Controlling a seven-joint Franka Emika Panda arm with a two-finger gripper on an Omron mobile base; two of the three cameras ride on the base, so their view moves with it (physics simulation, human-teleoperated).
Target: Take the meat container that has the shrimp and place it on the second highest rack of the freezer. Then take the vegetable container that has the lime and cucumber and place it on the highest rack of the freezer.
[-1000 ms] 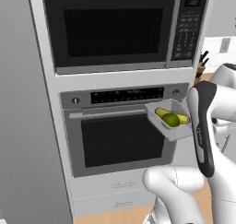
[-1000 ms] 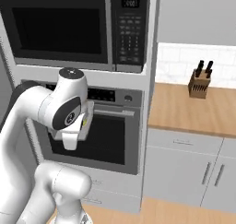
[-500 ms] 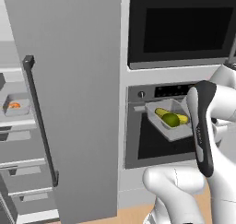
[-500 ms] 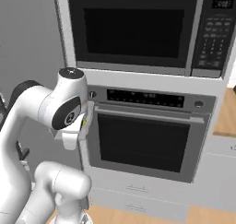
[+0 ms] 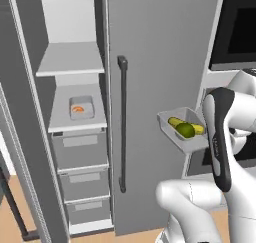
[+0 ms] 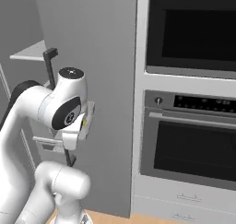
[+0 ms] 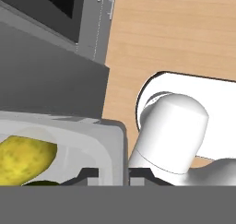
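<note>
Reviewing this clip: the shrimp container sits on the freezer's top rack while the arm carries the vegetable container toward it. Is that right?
Not quite. In the left base view the shrimp container sits on the second highest rack, not the top rack. The rest holds: the end effector carries the vegetable container, not yet in the freezer.

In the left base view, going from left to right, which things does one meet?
Shrimp container on the freezer rack → dark door handle → vegetable container with lime and cucumber → robot forearm.
</note>
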